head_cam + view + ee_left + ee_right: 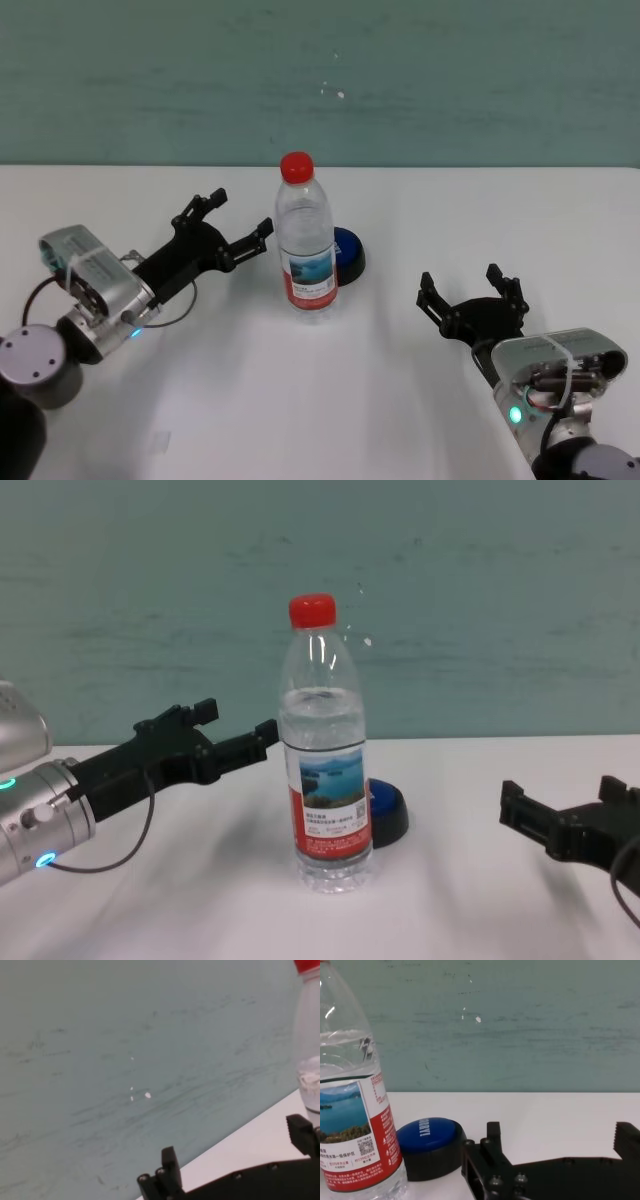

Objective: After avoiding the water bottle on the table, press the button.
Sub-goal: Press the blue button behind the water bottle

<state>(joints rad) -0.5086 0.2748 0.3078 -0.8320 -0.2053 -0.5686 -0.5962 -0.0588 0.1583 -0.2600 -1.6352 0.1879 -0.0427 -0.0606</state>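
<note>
Both arms end in silver metal wrist housings with a glowing green-blue light and white cable ties. The matte black, two-fingered left gripper and right gripper show serrated fingertips, small screws; a thin black cable loops beside the left wrist.

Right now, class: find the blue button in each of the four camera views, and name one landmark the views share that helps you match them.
Head view: the button peeks out behind and right of the water bottle, mid-table.
Chest view: low at centre, just right of the bottle's base, partly hidden.
Right wrist view: lower left, beside the bottle's label, left of the right gripper.
Left wrist view: not in it.
Shared landmark: the water bottle.
</note>
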